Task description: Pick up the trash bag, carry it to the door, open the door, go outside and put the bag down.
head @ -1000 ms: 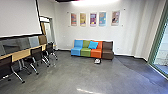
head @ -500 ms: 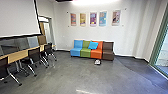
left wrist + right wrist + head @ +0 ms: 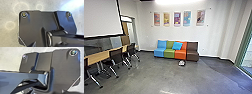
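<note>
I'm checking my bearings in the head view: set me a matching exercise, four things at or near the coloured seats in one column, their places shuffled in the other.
Things
1. Blue cushion
2. Brown seat
3. Small pale object
4. Posters

Places
A. On the floor, near the foot of the orange seat
B. On the wall, above the seats
C. Where the green seat and orange seat meet
D. Right-hand end of the row

Pairs: 1-C, 2-D, 3-A, 4-B

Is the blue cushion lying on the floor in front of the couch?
No, the blue cushion rests up on the seats, against the green and orange backrests.
</note>
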